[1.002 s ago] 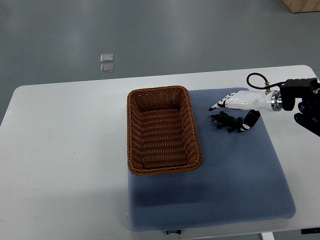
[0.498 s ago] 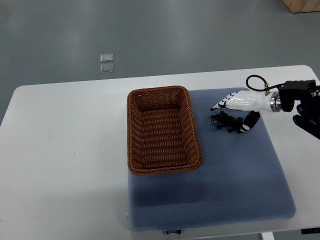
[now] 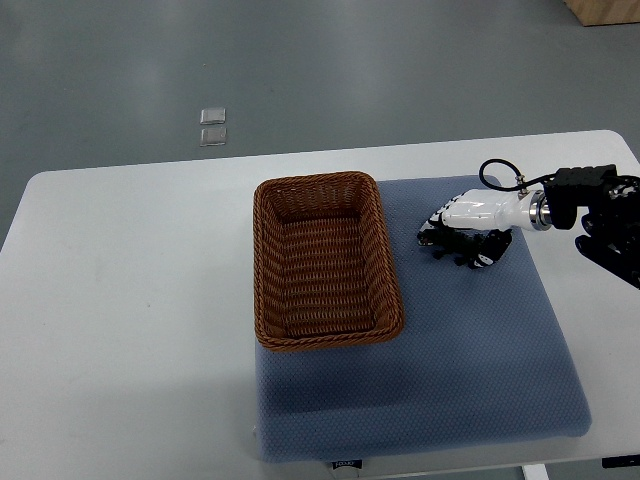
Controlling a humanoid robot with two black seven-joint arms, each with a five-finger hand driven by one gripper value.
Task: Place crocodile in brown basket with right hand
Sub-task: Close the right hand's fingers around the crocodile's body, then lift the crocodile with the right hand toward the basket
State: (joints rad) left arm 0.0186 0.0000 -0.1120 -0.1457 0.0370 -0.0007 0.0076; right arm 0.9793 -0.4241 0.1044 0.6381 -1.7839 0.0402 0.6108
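Note:
A small dark green toy crocodile [image 3: 457, 243] lies on the blue mat [image 3: 470, 340], just right of the brown wicker basket [image 3: 268, 262]. My right hand [image 3: 458, 238] comes in from the right edge and sits over the crocodile. Its white fingers [image 3: 432, 227] curl down at the toy's left end and the dark thumb [image 3: 489, 256] presses at its right end, so the hand is shut on it. The toy still touches the mat. The basket is empty. No left arm shows.
The blue mat covers the right half of a white table [image 3: 130, 300]. The basket stands partly on the mat's left edge. Grey floor with two small square plates [image 3: 213, 127] lies beyond the table.
My right hand has dropped and shifted left onto the crocodile. Its fingers have curled from stretched out above the toy to closing around it.

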